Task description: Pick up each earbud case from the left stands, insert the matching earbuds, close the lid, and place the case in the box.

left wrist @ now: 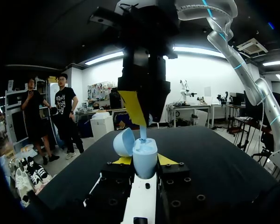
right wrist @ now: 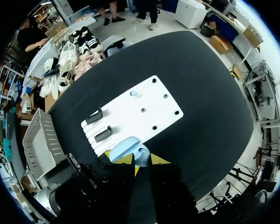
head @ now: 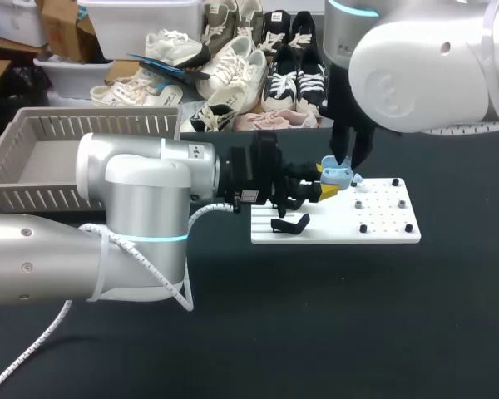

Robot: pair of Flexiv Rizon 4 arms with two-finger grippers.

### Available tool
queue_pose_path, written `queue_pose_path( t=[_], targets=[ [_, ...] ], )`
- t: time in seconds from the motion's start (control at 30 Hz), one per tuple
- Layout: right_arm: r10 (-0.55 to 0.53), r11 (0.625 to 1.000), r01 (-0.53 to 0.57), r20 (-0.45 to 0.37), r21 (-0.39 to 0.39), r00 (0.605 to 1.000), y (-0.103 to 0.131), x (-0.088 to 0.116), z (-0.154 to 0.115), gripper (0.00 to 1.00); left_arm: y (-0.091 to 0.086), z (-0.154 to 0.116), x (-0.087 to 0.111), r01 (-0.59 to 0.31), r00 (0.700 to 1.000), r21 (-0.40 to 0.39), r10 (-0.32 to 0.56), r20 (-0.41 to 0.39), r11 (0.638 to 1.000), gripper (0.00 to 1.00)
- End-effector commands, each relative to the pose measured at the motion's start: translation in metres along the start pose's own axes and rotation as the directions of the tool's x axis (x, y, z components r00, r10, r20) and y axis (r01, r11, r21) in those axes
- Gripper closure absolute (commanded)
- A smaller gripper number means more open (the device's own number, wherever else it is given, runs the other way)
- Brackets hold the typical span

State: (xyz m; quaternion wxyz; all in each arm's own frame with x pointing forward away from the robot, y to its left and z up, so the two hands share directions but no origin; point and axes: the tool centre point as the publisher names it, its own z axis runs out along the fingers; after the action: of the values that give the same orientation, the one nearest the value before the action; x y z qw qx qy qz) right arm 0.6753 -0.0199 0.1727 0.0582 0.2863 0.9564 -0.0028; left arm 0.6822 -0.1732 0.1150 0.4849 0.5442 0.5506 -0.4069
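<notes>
A light blue earbud case (left wrist: 144, 158) stands upright above the white board (head: 382, 223), its lid (left wrist: 124, 141) swung open to one side. My left gripper (left wrist: 144, 161) is shut on the case body from both sides; in the head view it (head: 324, 186) comes in from the left. My right gripper (head: 347, 163) hangs straight above the case. It is shut on a light blue earbud (left wrist: 143, 132), whose stem dips into the open case. In the right wrist view the case (right wrist: 129, 148) lies just under my right gripper (right wrist: 142, 159). Another light blue earbud (right wrist: 134, 93) rests on the board.
Two black stands (right wrist: 94, 116) (right wrist: 103, 134) sit at the board's left end, one seen as a black stand (head: 289, 224) below my left gripper. Small black pegs (head: 363, 228) dot the board. A grey slatted box (head: 41, 158) stands at the back left.
</notes>
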Motion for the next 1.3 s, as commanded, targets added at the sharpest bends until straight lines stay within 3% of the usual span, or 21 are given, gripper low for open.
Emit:
queue_pose_path(
  t=[0.03,1.3],
  targets=[
    [0.000,1.000,0.000,0.000,-0.002,1.000,0.0003,0.0016,0.0012,1.00,-0.0004,-0.0003,0.0002,-0.001,1.000,-0.002,0.001,0.002,1.000,1.00],
    [0.003,1.000,-0.003,-0.015,-0.002,1.000,0.0031,0.0000,0.0072,1.00,-0.0004,-0.0003,0.0002,-0.001,1.000,-0.002,0.001,0.002,1.000,1.00]
  ],
)
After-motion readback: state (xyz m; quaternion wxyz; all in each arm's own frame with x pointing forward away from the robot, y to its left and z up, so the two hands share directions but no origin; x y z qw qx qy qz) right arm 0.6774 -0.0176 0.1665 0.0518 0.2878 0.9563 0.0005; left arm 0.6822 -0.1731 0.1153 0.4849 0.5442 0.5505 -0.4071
